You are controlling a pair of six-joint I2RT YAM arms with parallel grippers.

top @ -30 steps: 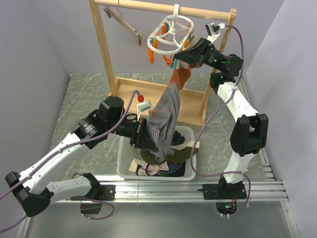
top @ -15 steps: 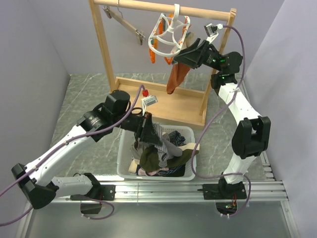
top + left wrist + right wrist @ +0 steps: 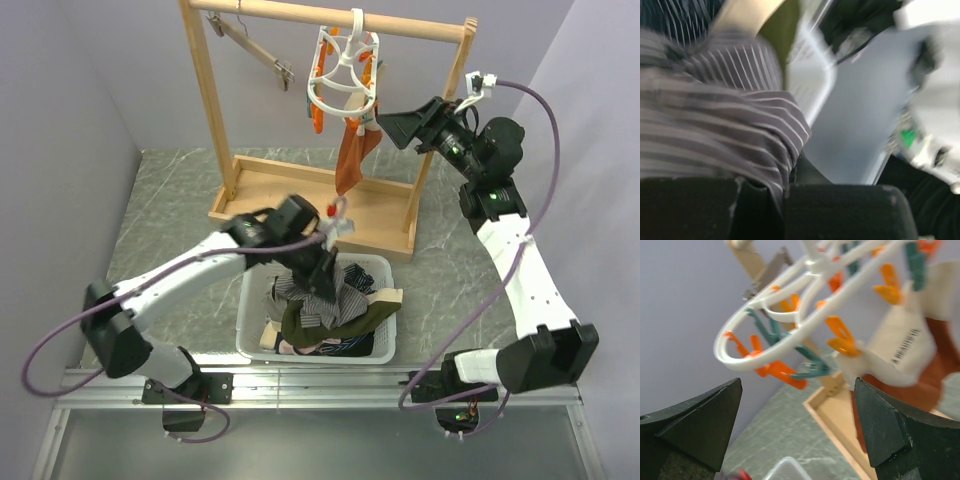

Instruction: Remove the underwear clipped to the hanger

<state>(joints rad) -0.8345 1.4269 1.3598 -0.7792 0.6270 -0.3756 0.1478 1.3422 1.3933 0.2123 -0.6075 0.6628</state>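
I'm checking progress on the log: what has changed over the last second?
The grey pin-striped briefs, stretched up toward the hanger a second ago, came down into the white basket with the left gripper, which still looks closed on them. The right gripper drew back to the right, away from the hanger, jaws open. Unchanged: the rust-orange briefs still hang clipped to the hanger.

- We see the white ring hanger [image 3: 725, 352], with its orange and teal pegs, hanging tilted ahead of the wide-spread right fingers [image 3: 695, 425].
- Rust-orange briefs [image 3: 940, 370] dangle from a peg, just above one finger.
- Grey pin-striped briefs [image 3: 715, 135], crumpled, run down between the left fingers [image 3: 850, 210].
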